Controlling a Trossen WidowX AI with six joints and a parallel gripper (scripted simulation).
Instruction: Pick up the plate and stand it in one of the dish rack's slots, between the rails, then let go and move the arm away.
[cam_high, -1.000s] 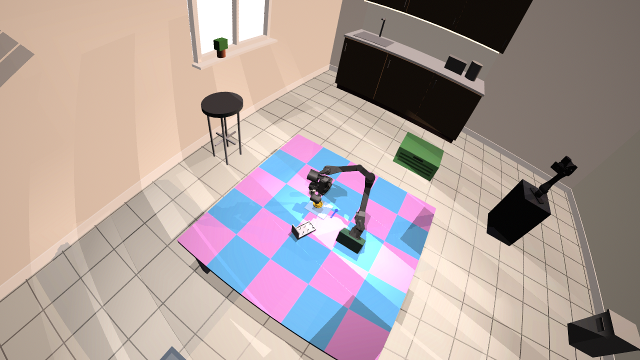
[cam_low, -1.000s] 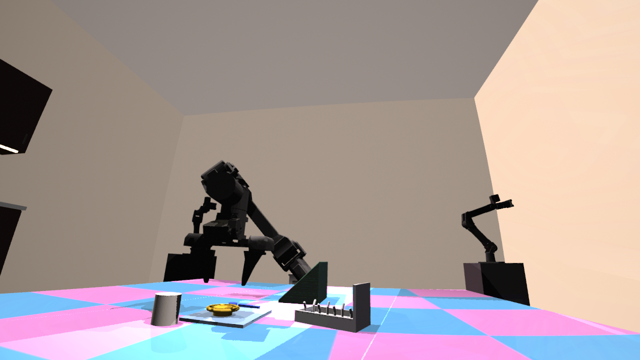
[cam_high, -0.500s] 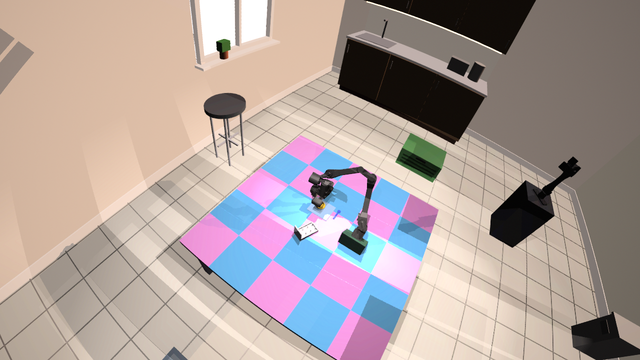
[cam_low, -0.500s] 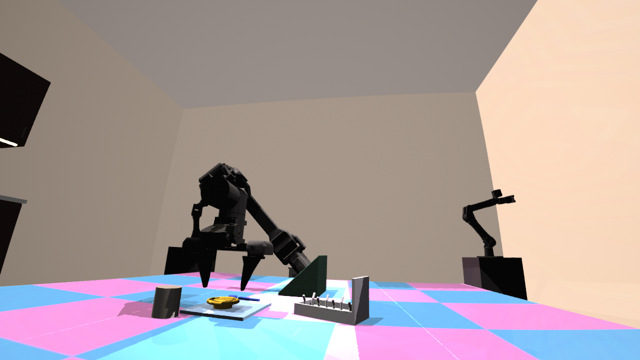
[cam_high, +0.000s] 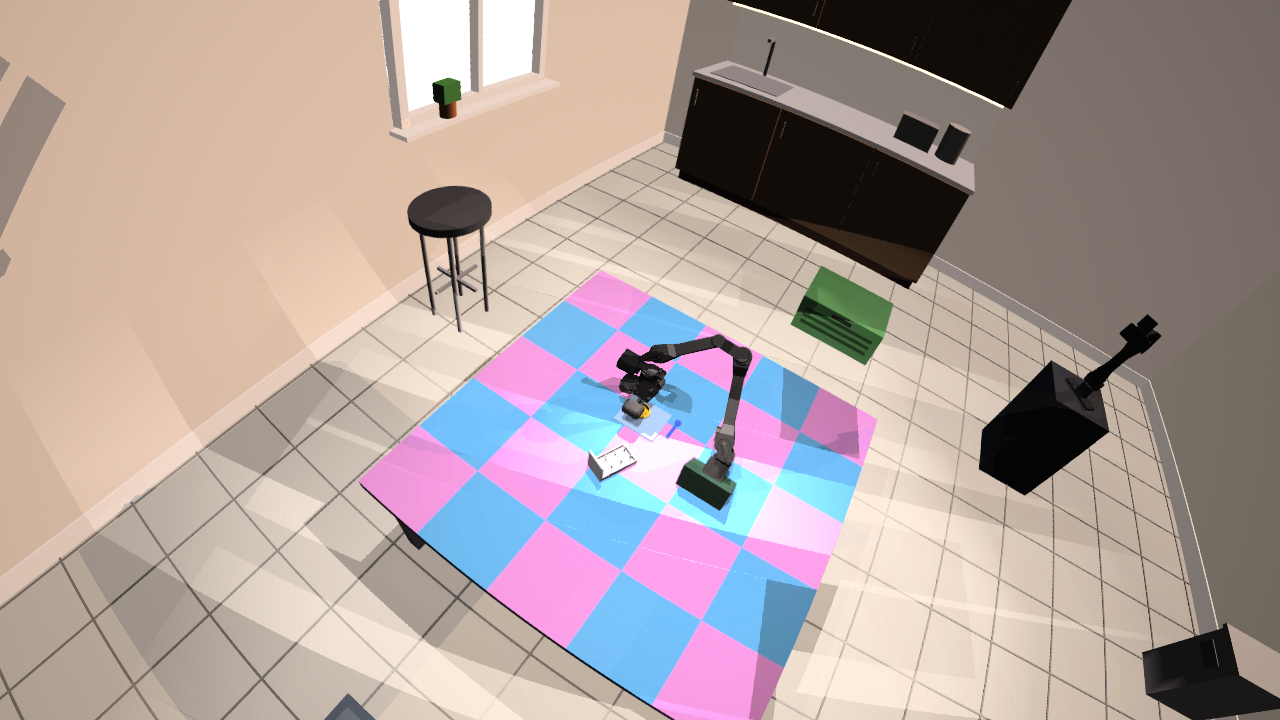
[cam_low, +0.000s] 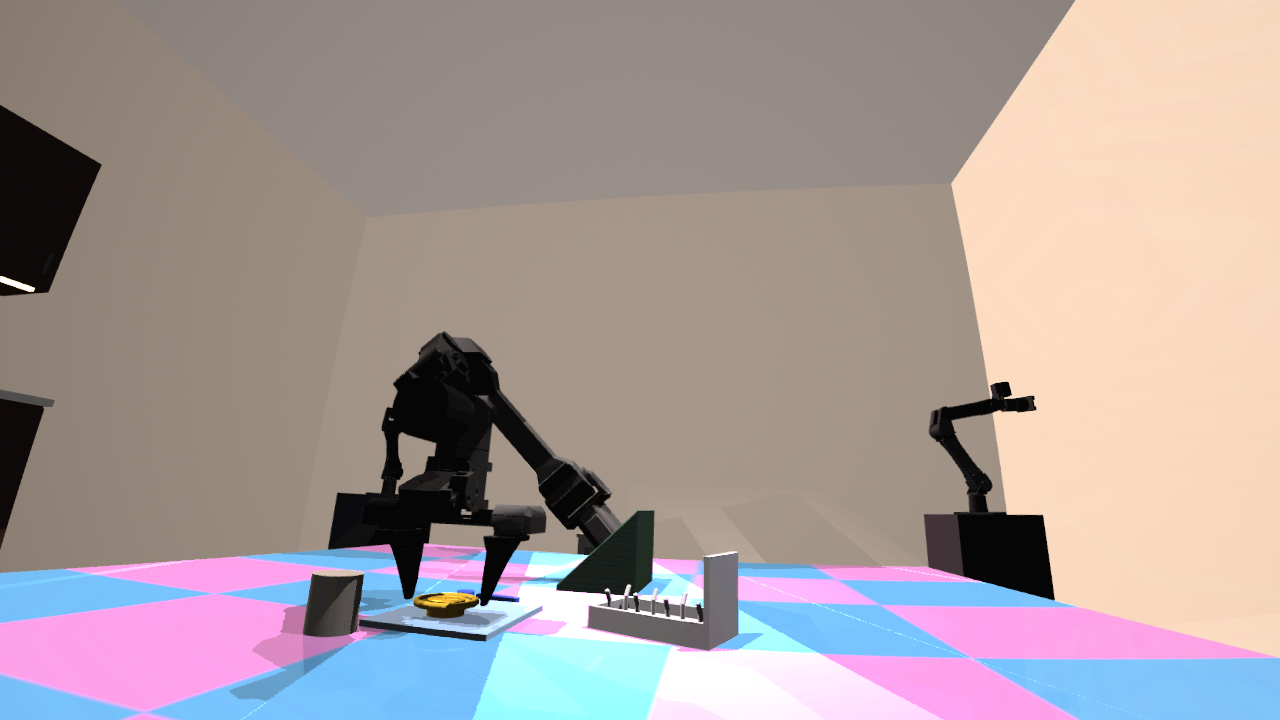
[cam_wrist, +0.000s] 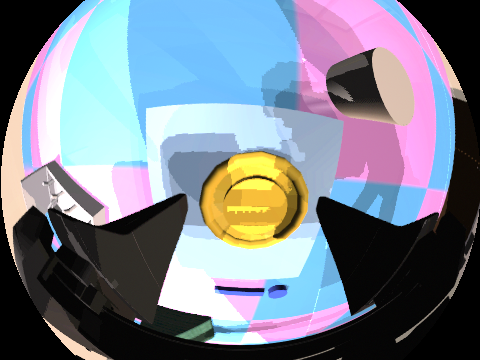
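The yellow plate (cam_high: 645, 411) (cam_low: 445, 603) (cam_wrist: 255, 200) lies flat, face up, on a pale square board (cam_low: 503, 621) (cam_wrist: 170, 116). My gripper (cam_low: 447, 598) (cam_wrist: 255, 203) is open and points down over the plate. Its two fingertips stand apart, one to each side of the plate, low and near rim height, with a gap on both sides in the wrist view. Nothing is held. The white dish rack (cam_high: 614, 463) (cam_low: 646, 620) (cam_wrist: 75, 192) stands on the table with short upright pegs and a taller panel at one end. In the top view the arm hides part of the plate.
A grey cylinder (cam_low: 332, 605) (cam_wrist: 349, 87) stands beside the board. A blue utensil (cam_high: 673, 429) (cam_wrist: 240, 290) lies at the board's arm-base side. A dark green block (cam_high: 703, 485) (cam_low: 637, 555) (cam_wrist: 192, 327) is at the arm's base.
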